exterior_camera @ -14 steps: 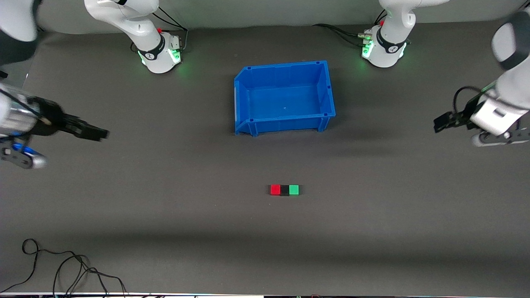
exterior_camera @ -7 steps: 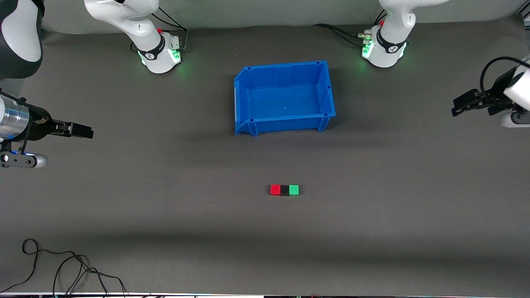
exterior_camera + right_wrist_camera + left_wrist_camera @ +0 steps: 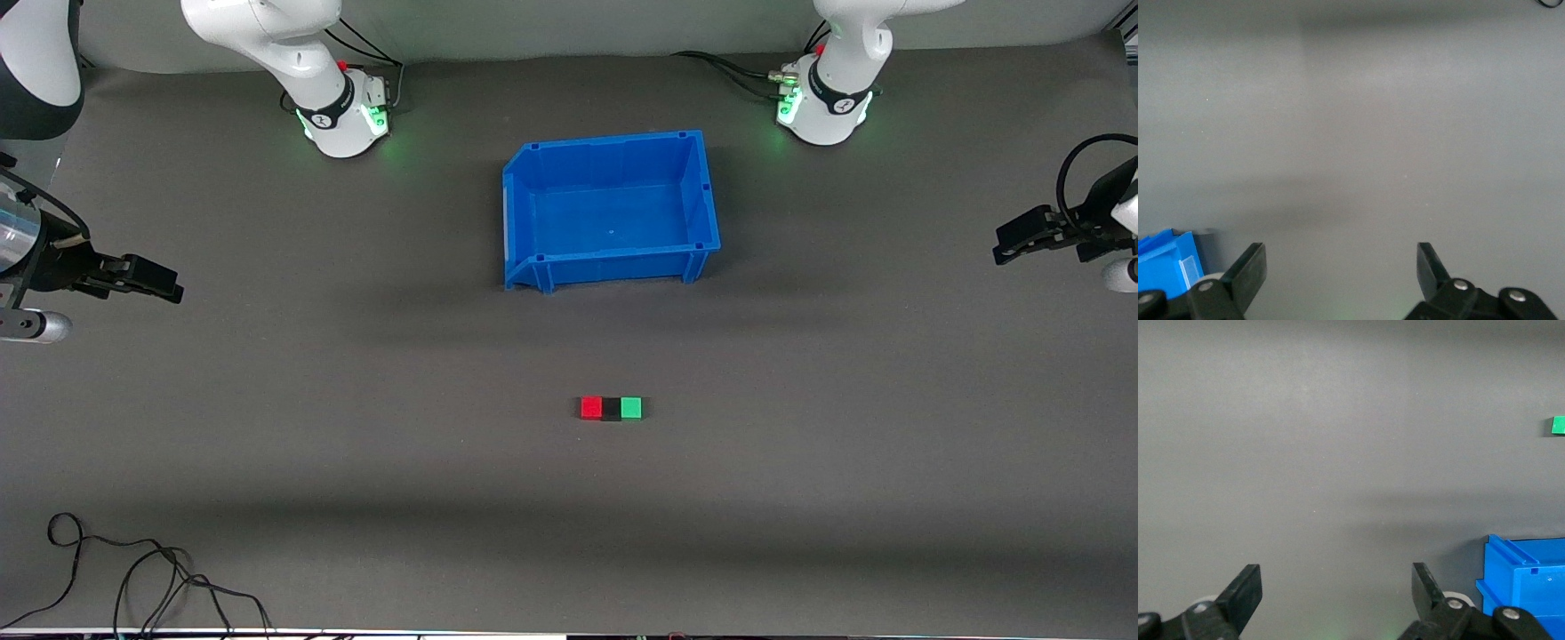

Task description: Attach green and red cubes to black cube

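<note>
Cubes sit touching in a row on the surface point(image 3: 356, 462), nearer the camera than the bin point(image 3: 612, 210), black cube point(image 3: 611, 409) between red cube point(image 3: 591, 407) and green cube point(image 3: 630, 407), while left claw point(image 3: 1013, 242) and right claw point(image 3: 156, 280) hang spread over opposite ends.

Looks like a robotics lab: two arm bases point(image 3: 342, 111) bolted at 12 o'clock, grey mat point(image 3: 356, 427), loose cables point(image 3: 133, 578).
</note>
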Robot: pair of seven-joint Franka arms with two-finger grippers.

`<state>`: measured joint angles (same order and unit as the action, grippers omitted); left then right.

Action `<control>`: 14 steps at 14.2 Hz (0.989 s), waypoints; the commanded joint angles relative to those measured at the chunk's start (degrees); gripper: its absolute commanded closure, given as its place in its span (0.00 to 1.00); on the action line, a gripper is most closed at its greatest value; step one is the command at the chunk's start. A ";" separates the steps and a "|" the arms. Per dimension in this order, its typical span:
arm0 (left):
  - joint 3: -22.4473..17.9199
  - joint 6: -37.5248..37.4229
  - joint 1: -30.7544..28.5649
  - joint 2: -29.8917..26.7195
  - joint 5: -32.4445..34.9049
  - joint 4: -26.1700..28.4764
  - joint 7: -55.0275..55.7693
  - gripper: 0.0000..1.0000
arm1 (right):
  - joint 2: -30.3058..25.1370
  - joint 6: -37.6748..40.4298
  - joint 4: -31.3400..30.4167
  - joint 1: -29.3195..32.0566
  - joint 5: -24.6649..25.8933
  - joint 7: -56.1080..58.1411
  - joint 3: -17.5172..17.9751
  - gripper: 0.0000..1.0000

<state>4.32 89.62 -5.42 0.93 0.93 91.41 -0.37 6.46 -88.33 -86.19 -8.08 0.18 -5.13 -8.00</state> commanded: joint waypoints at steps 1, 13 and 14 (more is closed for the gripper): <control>0.25 -1.38 -0.38 1.44 0.74 -2.65 -1.22 0.00 | -1.28 -1.40 -1.96 -0.79 0.88 2.05 -0.62 0.00; 0.34 1.08 -0.03 2.76 -0.23 -2.65 -0.16 0.00 | -8.48 -2.46 -7.77 9.84 0.44 1.35 7.56 0.00; 0.34 1.17 -0.12 2.93 -0.41 -2.99 -0.07 0.00 | -8.22 -2.46 -7.59 9.75 0.35 1.52 7.56 0.00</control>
<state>4.51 90.90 -5.44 2.82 0.90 90.51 -0.41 0.79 -88.92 -90.32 0.96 0.18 -4.24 -1.51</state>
